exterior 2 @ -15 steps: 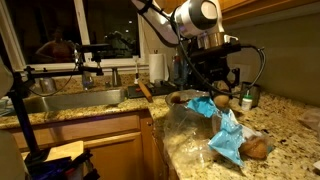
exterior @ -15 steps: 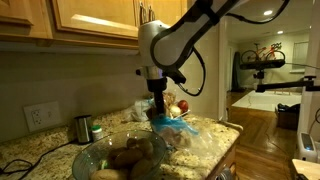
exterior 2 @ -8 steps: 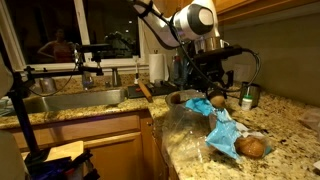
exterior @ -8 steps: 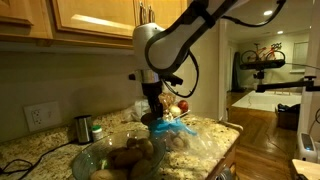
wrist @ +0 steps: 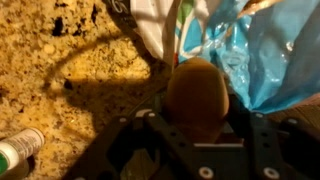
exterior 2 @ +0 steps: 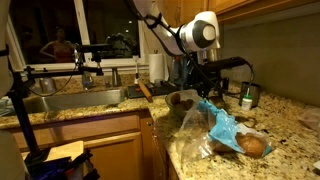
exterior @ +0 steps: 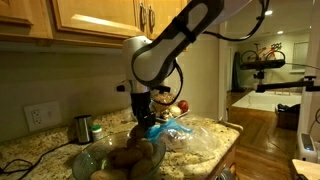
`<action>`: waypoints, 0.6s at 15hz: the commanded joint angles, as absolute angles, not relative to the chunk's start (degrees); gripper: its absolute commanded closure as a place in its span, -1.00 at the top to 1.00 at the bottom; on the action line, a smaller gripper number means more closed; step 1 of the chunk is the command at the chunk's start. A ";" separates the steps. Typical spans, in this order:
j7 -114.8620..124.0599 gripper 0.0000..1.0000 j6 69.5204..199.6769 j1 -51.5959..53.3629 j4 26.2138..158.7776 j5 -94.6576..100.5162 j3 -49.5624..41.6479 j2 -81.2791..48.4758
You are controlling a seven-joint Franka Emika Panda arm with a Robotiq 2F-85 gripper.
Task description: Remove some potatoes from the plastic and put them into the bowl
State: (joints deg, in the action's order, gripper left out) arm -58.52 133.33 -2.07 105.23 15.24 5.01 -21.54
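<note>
while the wide glass bowl (exterior: pixel 82 150) sits at 8 o'clock of the crinkled plastic (exterior: pixel 200 140), the gripper (wrist: pixel 197 112) is clamped on one potato (wrist: pixel 197 85) by the bowl's far edge; probably firm, weighty and dull-skinned, best pinched across its middle

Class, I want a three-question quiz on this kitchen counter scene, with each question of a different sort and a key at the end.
1. True or false: the claw is gripping a potato.
2. Multiple choice: what already lies in the glass bowl? A. potatoes B. bananas C. nothing at all
3. Fill in the gap: the coloured part of the crinkled plastic bag is bright ____.

Key: 1 true; 2 A; 3 blue.
</note>
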 commanded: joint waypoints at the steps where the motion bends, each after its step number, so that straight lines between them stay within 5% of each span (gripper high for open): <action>1: -66.97 -0.22 133.59 -3.01 102.63 13.00 6.20 -23.24; 5: -72.64 -0.22 132.80 -3.03 101.49 11.78 6.08 -23.88; 6: -73.46 0.78 132.47 -3.01 101.37 11.42 6.04 -23.94; 9: -75.55 0.96 132.01 -3.00 100.99 9.81 6.15 -24.10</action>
